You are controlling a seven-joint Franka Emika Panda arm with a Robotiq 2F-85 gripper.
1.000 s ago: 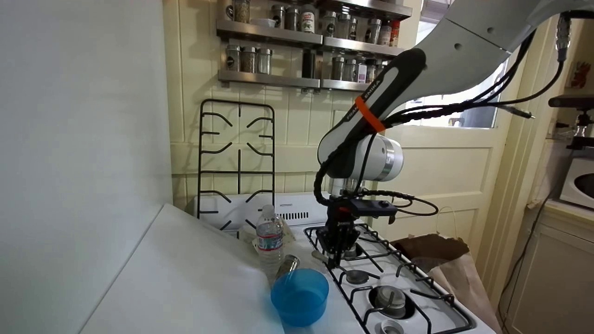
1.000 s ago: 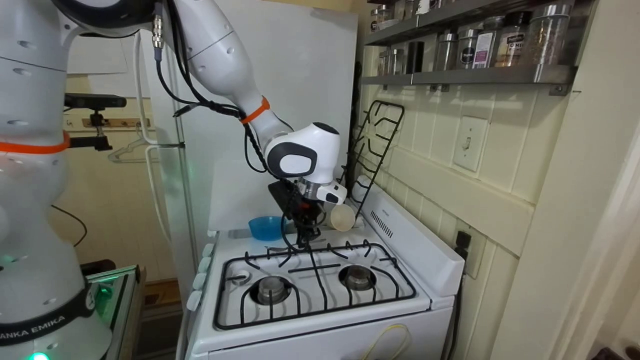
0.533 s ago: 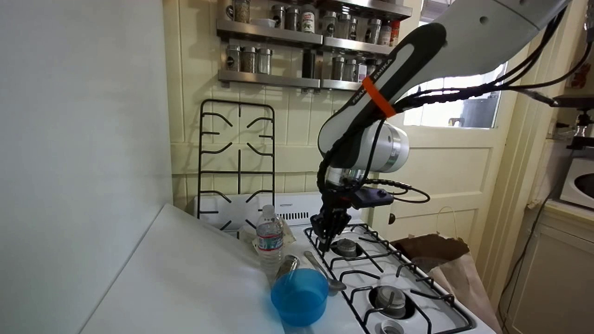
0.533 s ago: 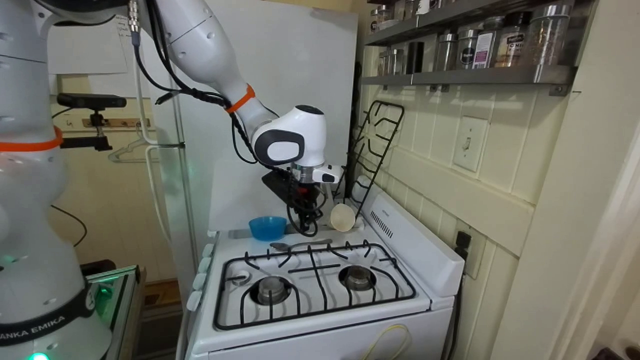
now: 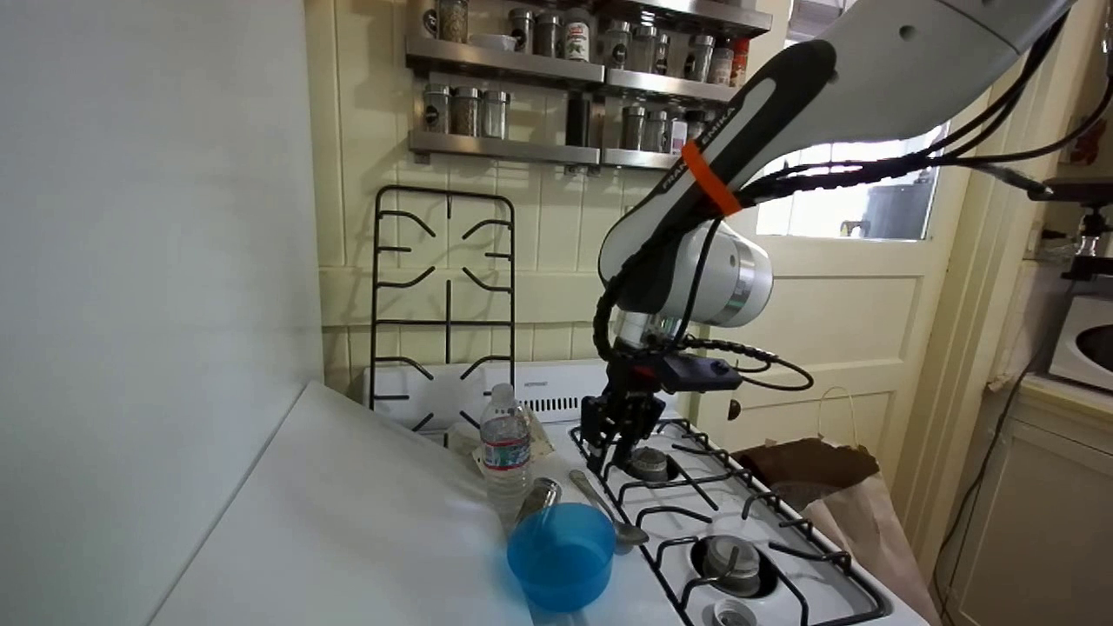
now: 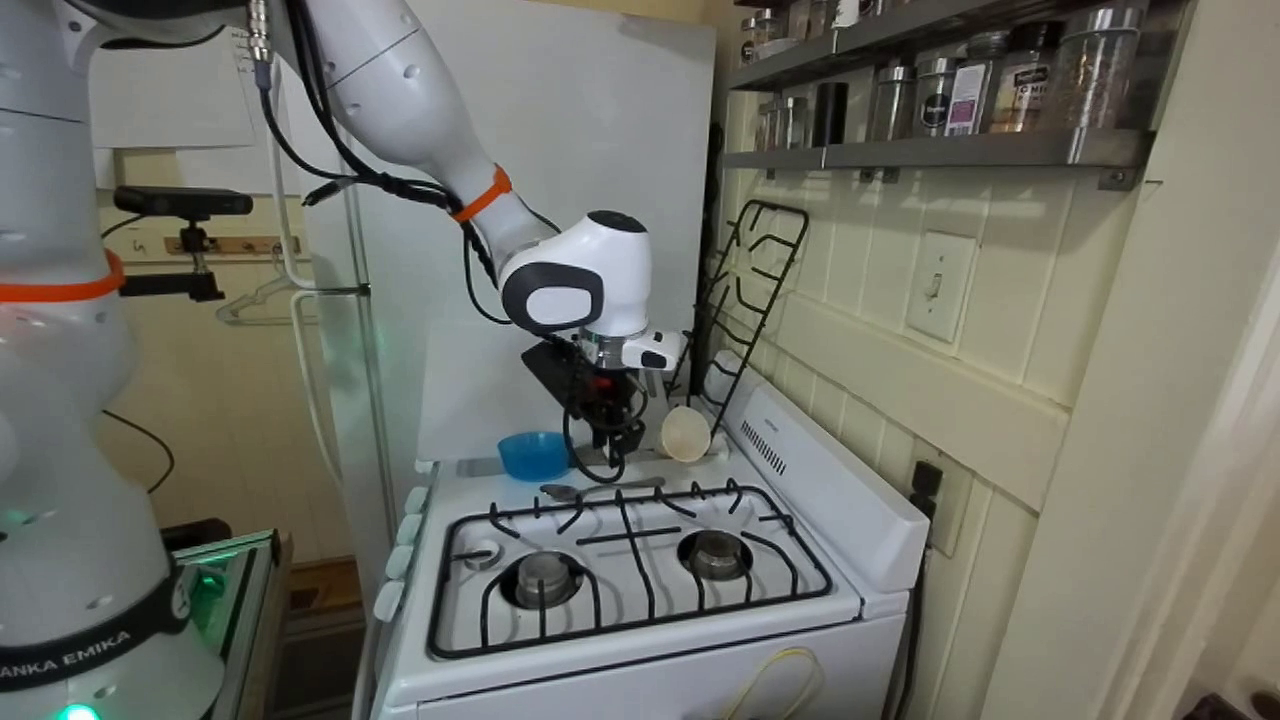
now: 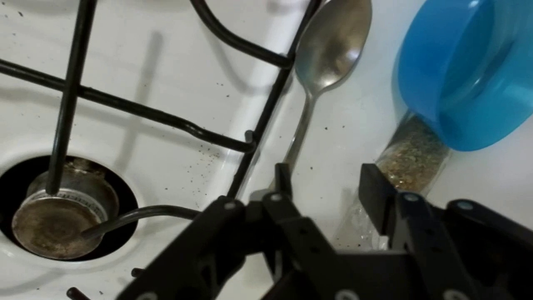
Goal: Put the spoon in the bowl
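The metal spoon (image 5: 598, 498) lies on the white stove top along the edge of the black grate. It also shows in an exterior view (image 6: 600, 490) and in the wrist view (image 7: 333, 46). The round blue bowl (image 5: 561, 556) stands beside it, apart from it in the wrist view (image 7: 470, 79); it also shows in an exterior view (image 6: 533, 457). My gripper (image 5: 610, 461) is open and empty above the spoon's handle end, also in an exterior view (image 6: 612, 455). In the wrist view its fingers (image 7: 327, 183) are apart, and the left finger hides the handle's end.
A glass jar (image 7: 416, 154) of dried herbs lies on its side against the bowl. A plastic bottle (image 5: 504, 448) stands behind it. The black grate (image 6: 640, 560) rises over the burners. A cream cup (image 6: 686, 434) is near the stove's back panel (image 6: 800, 460).
One second ago my gripper was low at the spoon's handle. The spoon has shifted and lies closer to the bowl. My gripper has risen, and its fingers have spread apart since half a second ago.
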